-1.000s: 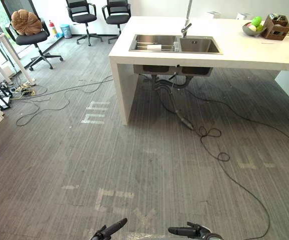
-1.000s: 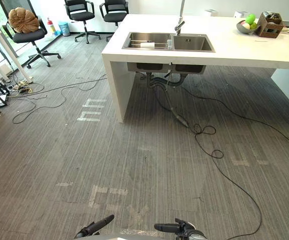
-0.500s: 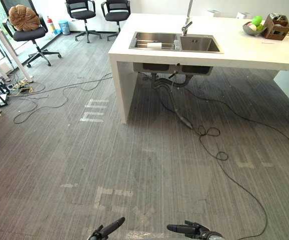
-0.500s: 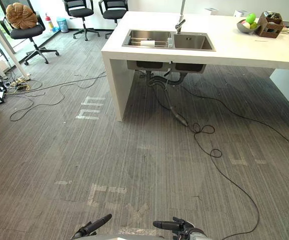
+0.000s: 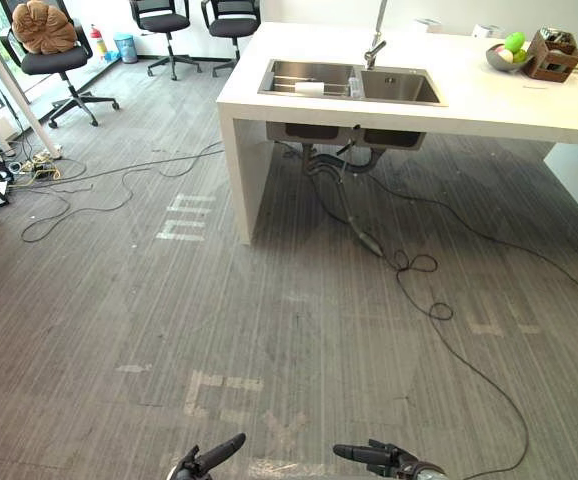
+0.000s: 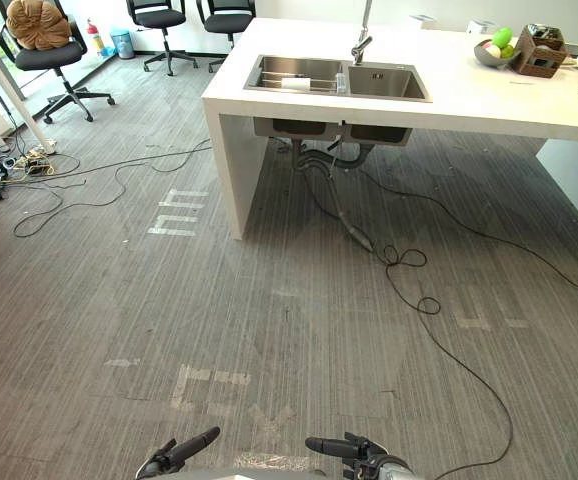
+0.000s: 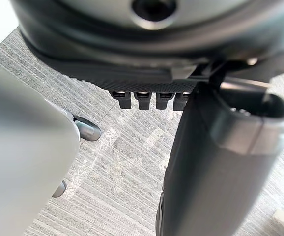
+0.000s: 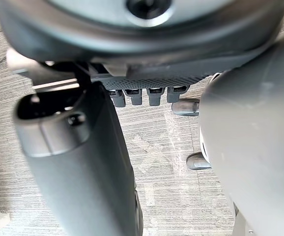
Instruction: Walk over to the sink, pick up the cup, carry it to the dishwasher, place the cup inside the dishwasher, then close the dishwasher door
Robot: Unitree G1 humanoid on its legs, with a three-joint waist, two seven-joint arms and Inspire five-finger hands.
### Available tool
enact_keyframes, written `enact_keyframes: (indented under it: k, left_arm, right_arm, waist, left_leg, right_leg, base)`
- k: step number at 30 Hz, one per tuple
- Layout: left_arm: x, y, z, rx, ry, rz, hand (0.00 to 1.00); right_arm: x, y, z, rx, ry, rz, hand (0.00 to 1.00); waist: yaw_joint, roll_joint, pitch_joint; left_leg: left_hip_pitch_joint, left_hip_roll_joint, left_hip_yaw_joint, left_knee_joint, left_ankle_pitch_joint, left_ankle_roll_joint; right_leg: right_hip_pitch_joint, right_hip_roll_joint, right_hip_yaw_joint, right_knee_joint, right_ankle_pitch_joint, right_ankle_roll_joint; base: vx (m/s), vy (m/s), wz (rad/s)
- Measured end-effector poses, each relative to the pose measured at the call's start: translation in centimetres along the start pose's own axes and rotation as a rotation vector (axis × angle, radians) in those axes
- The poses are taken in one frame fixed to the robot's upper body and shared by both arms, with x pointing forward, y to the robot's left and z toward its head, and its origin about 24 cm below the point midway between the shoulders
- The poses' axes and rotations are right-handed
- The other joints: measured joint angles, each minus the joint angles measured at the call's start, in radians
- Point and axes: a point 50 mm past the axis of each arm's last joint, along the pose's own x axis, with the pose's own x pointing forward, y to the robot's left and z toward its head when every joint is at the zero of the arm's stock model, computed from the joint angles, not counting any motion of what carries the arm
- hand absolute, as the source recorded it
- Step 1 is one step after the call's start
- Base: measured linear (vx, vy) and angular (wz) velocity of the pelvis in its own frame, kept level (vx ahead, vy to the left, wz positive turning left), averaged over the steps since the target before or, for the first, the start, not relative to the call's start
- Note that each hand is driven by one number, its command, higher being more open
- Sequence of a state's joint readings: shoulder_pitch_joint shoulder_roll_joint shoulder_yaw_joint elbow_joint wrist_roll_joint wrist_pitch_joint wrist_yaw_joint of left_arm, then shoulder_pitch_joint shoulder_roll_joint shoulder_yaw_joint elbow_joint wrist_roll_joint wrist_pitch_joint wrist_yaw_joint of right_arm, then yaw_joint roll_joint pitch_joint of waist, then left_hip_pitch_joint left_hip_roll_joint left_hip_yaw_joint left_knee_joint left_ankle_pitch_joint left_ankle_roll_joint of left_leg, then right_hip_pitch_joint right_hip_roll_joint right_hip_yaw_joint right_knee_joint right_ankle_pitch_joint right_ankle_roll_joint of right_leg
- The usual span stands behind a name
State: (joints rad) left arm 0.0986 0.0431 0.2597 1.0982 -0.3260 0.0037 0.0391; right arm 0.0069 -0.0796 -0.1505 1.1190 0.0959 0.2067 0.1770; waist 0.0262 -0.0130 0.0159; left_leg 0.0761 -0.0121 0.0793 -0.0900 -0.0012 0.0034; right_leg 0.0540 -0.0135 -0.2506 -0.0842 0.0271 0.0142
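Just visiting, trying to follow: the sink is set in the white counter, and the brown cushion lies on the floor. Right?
Not quite: the brown cushion lies on a black office chair, not on the floor, as the left eye view shows. The sink is set in the white counter.

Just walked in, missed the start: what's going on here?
The robot stands on open floor, some way short of the white counter with the sink. Its left hand and right hand hang low in front, fingers relaxed, holding nothing. A small pale thing lies in the sink's left basin; too small to tell whether it is the cup. Nothing is picked up yet.
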Motion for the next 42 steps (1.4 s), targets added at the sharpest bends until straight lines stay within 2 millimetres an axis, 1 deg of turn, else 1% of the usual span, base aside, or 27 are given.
enact_keyframes:
  k: [8,23,24,25,26,27,28,29,30,31,32,33,34,35,36,37,38,39,40,41,42]
  left_arm:
    - [0.0,0.4,-0.4,-0.06,0.052,0.013,1.0]
    - [0.0,0.7,-0.1,-0.029,0.017,0.06,1.0]
    - [0.0,0.7,-0.1,-0.029,0.014,0.062,1.0]
    - [0.0,0.7,-0.1,-0.03,0.012,0.062,1.0]
    - [0.0,0.7,-0.1,-0.03,0.01,0.062,1.0]
    - [0.0,0.6,0.2,-0.034,-0.003,0.059,1.0]
    - [0.0,0.6,0.4,-0.037,-0.012,0.06,1.0]
    - [0.0,1.0,0.9,-0.065,-0.035,0.069,1.0]
    - [-0.1,1.5,0.8,-0.115,-0.039,0.09,1.0]
    - [-0.2,1.6,0.6,-0.139,-0.033,0.104,1.0]
    - [-0.3,1.8,0.4,-0.188,-0.033,0.131,1.0]
    - [-0.3,1.9,0.2,-0.235,-0.034,0.149,1.0]
    - [-0.3,1.9,0.2,-0.247,-0.032,0.155,1.0]
    - [-0.4,1.9,0.0,-0.261,-0.028,0.167,1.0]
    - [-0.4,1.5,-0.2,-0.266,-0.022,0.166,1.0]
    - [-0.3,1.2,-0.2,-0.262,-0.019,0.16,1.0]
    - [-0.3,0.7,-0.1,-0.244,-0.018,0.149,1.0]
    - [-0.1,0.5,0.5,-0.223,-0.027,0.141,1.0]
    - [-0.1,0.4,0.8,-0.214,-0.036,0.139,1.0]
    - [0.0,0.1,1.2,-0.206,-0.046,0.134,1.0]
    - [0.0,-0.2,1.1,-0.212,-0.044,0.128,1.0]
  right_arm:
    - [0.0,0.0,0.0,0.001,0.002,0.014,1.0]
    - [0.0,0.1,0.2,0.025,-0.018,0.021,1.0]
    - [0.0,0.1,0.3,0.024,-0.024,0.02,1.0]
    - [0.0,0.1,0.5,0.024,-0.038,0.018,1.0]
    - [0.0,0.0,0.8,0.022,-0.052,0.016,1.0]
    - [-0.2,0.0,1.7,0.012,-0.104,0.012,1.0]
    - [-0.3,0.0,2.2,0.01,-0.132,0.012,1.0]
    - [-0.4,0.1,2.8,0.005,-0.174,0.011,1.0]
    - [-0.5,0.1,2.9,0.01,-0.194,0.008,1.0]
    - [-0.5,0.1,2.7,0.023,-0.194,0.005,1.0]
    - [-0.4,0.1,2.5,0.036,-0.192,-0.002,1.0]
    - [-0.4,-0.1,2.3,0.045,-0.185,-0.01,1.0]
    - [-0.4,-0.1,2.3,0.047,-0.184,-0.011,1.0]
    - [-0.4,-0.3,2.3,0.054,-0.191,-0.015,1.0]
    - [-0.5,-0.5,2.2,0.066,-0.188,-0.017,1.0]
    - [-0.5,-0.6,1.9,0.069,-0.181,-0.019,1.0]
    - [-0.6,-0.8,1.7,0.079,-0.175,-0.011,1.0]
    - [-0.6,-0.9,1.4,0.086,-0.162,0.001,1.0]
    - [-0.6,-0.9,1.2,0.09,-0.154,0.003,1.0]
    - [-0.6,-1.0,0.8,0.11,-0.146,0.009,1.0]
    - [-0.7,-1.3,0.7,0.113,-0.143,0.008,1.0]
  waist:
    - [-0.003,-0.001,0.0]
    - [-0.009,-0.012,0.007]
    - [-0.009,-0.012,0.008]
    - [-0.009,-0.012,0.01]
    - [-0.01,-0.012,0.014]
    - [-0.009,-0.016,0.032]
    - [-0.009,-0.016,0.045]
    - [-0.011,-0.038,0.06]
    - [-0.009,-0.046,0.065]
    - [-0.011,-0.046,0.065]
    - [-0.012,-0.045,0.065]
    - [-0.012,-0.044,0.065]
    - [-0.013,-0.042,0.067]
    - [-0.013,-0.03,0.075]
    - [-0.013,-0.01,0.088]
    - [-0.015,0.004,0.097]
    - [-0.017,0.016,0.106]
    - [-0.017,0.006,0.113]
    - [-0.017,-0.001,0.116]
    - [-0.016,-0.002,0.116]
    - [-0.018,0.011,0.109]
  left_leg:
    - [0.0,-0.001,-0.007,0.0,0.001,0.002]
    - [0.005,-0.009,-0.014,0.004,0.005,0.009]
    - [0.005,-0.009,-0.014,0.006,0.002,0.012]
    - [0.006,-0.01,-0.017,0.011,-0.012,0.028]
    - [0.007,-0.012,-0.019,0.015,-0.021,0.039]
    - [0.007,-0.014,-0.02,0.056,-0.043,0.051]
    - [0.008,-0.018,-0.021,0.079,-0.056,0.053]
    - [0.028,-0.034,-0.027,0.115,-0.078,0.064]
    - [0.047,-0.039,-0.032,0.145,-0.101,0.068]
    - [0.055,-0.038,-0.035,0.157,-0.109,0.073]
    - [0.074,-0.037,-0.044,0.152,-0.115,0.074]
    - [0.077,-0.035,-0.046,0.145,-0.12,0.073]
    - [0.077,-0.031,-0.047,0.146,-0.126,0.07]
    - [0.082,-0.013,-0.048,0.15,-0.143,0.063]
    - [0.092,0.018,-0.049,0.159,-0.166,0.051]
    - [0.099,0.041,-0.05,0.167,-0.183,0.041]
    - [0.113,0.072,-0.054,0.181,-0.214,0.018]
    - [0.13,0.083,-0.068,0.202,-0.255,-0.001]
    - [0.145,0.085,-0.078,0.215,-0.28,-0.009]
    - [0.18,0.095,-0.102,0.236,-0.33,-0.025]
    - [0.199,0.113,-0.115,0.235,-0.35,-0.024]
  right_leg:
    - [0.001,-0.001,-0.003,0.0,0.0,0.0]
    - [0.004,-0.009,-0.003,0.009,0.0,0.005]
    - [-0.015,-0.015,-0.003,0.055,-0.021,0.014]
    - [-0.063,-0.033,-0.003,0.175,-0.077,0.029]
    - [-0.098,-0.046,0.001,0.266,-0.108,0.042]
    - [-0.195,-0.083,0.014,0.503,-0.141,0.044]
    - [-0.247,-0.104,0.023,0.629,-0.139,0.028]
    - [-0.336,-0.148,0.036,0.843,-0.117,-0.03]
    - [-0.374,-0.162,0.051,0.943,-0.124,-0.021]
    - [-0.373,-0.164,0.049,0.94,-0.125,-0.02]
    - [-0.366,-0.166,0.028,0.856,-0.126,-0.02]
    - [-0.359,-0.163,0.004,0.735,-0.126,-0.019]
    - [-0.354,-0.16,-0.01,0.67,-0.124,-0.017]
    - [-0.341,-0.141,-0.034,0.542,-0.121,-0.014]
    - [-0.33,-0.108,-0.038,0.444,-0.106,-0.007]
    - [-0.328,-0.085,-0.029,0.386,-0.087,-0.003]
    - [-0.33,-0.055,0.007,0.299,-0.049,0.006]
    - [-0.323,-0.052,0.04,0.25,-0.023,0.017]
    - [-0.313,-0.063,0.054,0.245,-0.02,0.016]
    - [-0.295,-0.081,0.055,0.28,0.034,0.009]
    - [-0.3,-0.076,0.044,0.334,0.045,-0.001]
  base:
    - [0.0,0.0,0.0]
    - [0.0,0.0,0.01]
    - [-0.03,0.026,0.01]
    - [-0.03,0.026,0.03]
    - [-0.06,0.062,0.07]
    - [-0.05,0.06,0.07]
    - [-0.05,0.091,0.13]
    - [0.0,0.072,0.19]
    - [0.04,0.07,0.22]
    - [0.09,0.055,0.24]
    - [0.15,0.031,0.16]
    - [0.17,0.011,0.09]
    - [0.21,-0.036,-0.06]
    - [0.26,-0.084,-0.1]
    - [0.28,-0.109,-0.08]
    - [0.31,-0.142,-0.02]
    - [0.44,-0.238,0.14]
    - [0.48,-0.271,0.24]
    - [0.45,-0.282,0.46]
    - [0.43,-0.29,0.49]
    - [0.71,-0.392,0.68]
